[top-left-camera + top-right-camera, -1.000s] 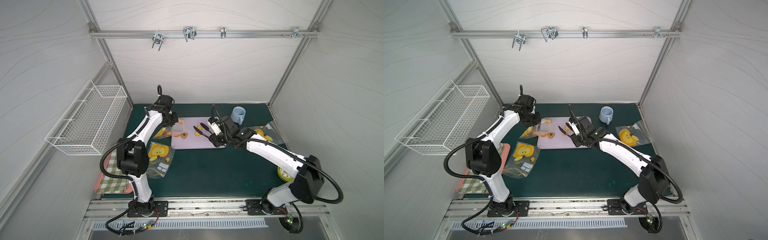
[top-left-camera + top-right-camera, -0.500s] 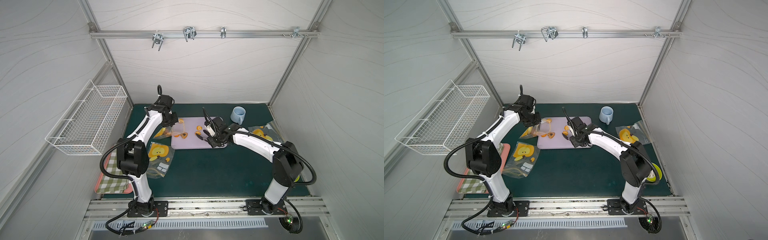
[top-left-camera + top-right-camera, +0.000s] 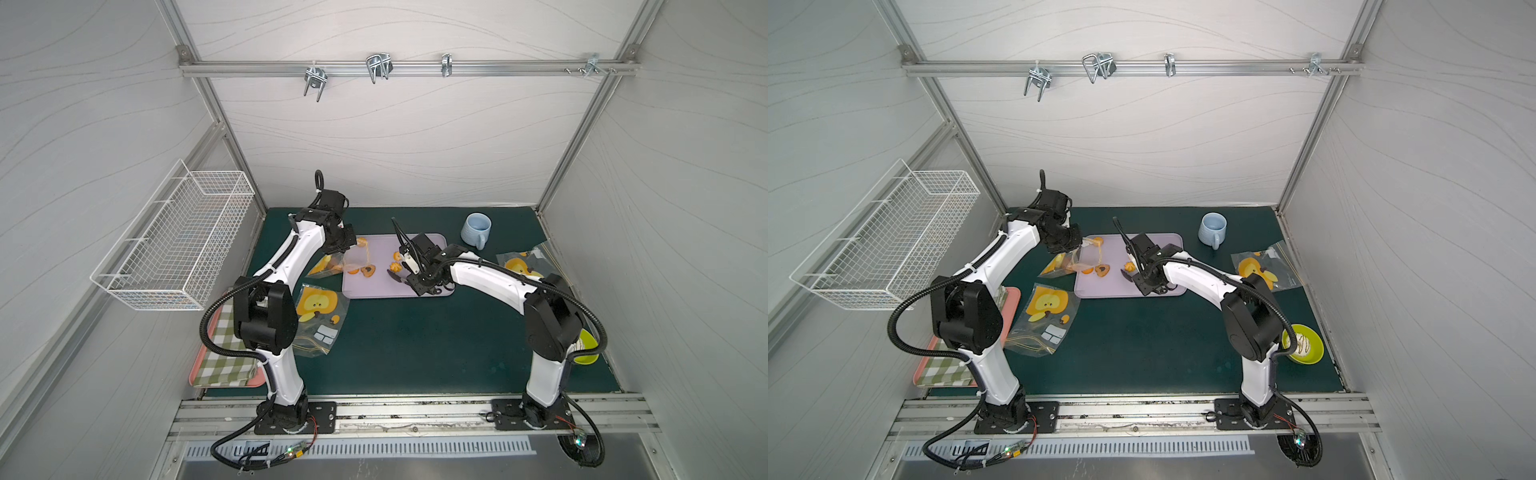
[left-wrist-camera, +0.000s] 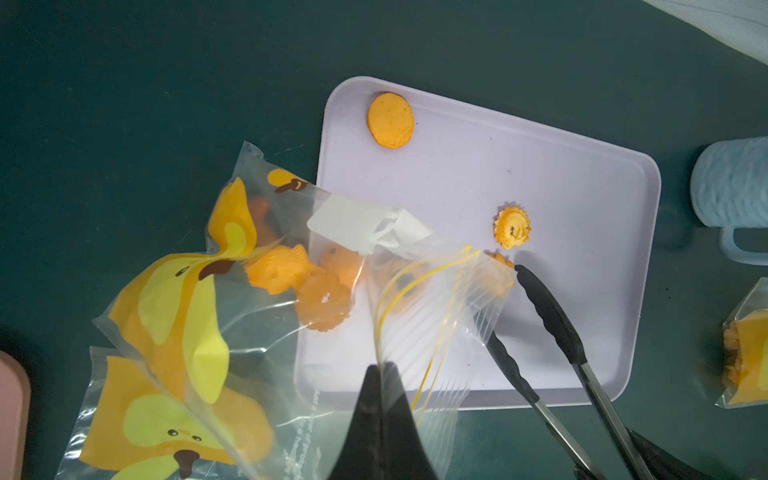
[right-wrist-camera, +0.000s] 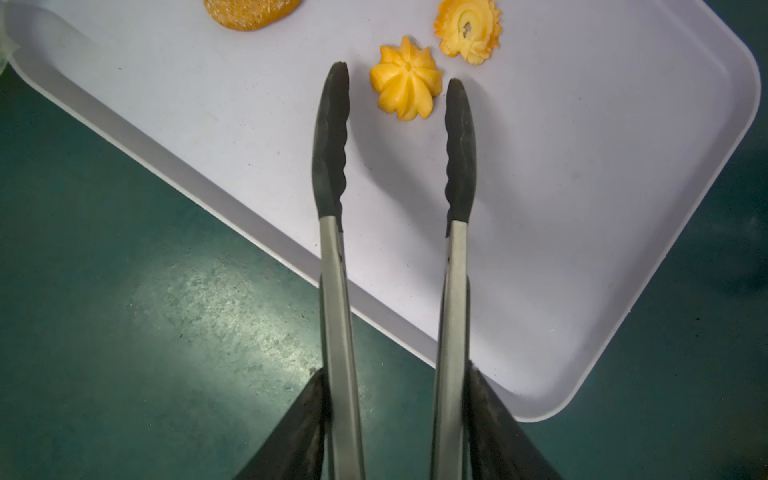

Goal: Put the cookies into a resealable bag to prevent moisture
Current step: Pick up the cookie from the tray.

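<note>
Right arm folds in — tongs come down over the tray
The right arm's elbow [image 3: 550, 322] has swung inward, uncovering the green bowl [image 3: 1308, 347]. The right gripper [image 3: 413, 276] has come down lower over the tray [image 3: 374, 291], and the tongs [image 5: 332, 145] now sit with their tips either side of a flower-shaped cookie [image 5: 405, 81].

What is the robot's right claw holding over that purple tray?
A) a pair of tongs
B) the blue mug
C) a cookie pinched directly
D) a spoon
A: the right claw grips metal tongs. Their black tips are spread open, with a flower-shaped cookie lying between them on the tray.
</note>
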### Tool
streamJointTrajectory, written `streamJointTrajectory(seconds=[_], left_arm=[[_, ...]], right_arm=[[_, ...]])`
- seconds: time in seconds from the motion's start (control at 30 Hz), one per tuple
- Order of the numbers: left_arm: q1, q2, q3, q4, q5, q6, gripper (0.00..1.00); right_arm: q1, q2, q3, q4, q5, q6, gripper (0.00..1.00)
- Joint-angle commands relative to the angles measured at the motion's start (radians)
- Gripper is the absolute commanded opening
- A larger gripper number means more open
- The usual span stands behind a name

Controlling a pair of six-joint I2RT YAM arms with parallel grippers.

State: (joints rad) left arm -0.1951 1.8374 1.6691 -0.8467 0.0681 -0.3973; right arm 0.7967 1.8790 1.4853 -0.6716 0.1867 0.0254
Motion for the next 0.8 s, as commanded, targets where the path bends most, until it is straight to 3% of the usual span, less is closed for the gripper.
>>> streamJointTrajectory(seconds=[0.0, 0.47, 0.77], left_arm=[[0.005, -0.007, 0.023, 0.009, 0.001, 0.003, 0.0], [0.006, -0.007, 0.023, 0.01, 0.002, 0.001, 0.0], [0.006, -0.008, 0.022, 0.009, 0.005, 0.003, 0.0]], right_arm=[[0.009, 0.033, 0.042, -0.031, 0.01, -0.021, 0.51], [0.009, 0.023, 0.039, -0.024, 0.019, -0.017, 0.4], [0.001, -0.161, -0.067, 0.065, 0.07, 0.011, 0.38]])
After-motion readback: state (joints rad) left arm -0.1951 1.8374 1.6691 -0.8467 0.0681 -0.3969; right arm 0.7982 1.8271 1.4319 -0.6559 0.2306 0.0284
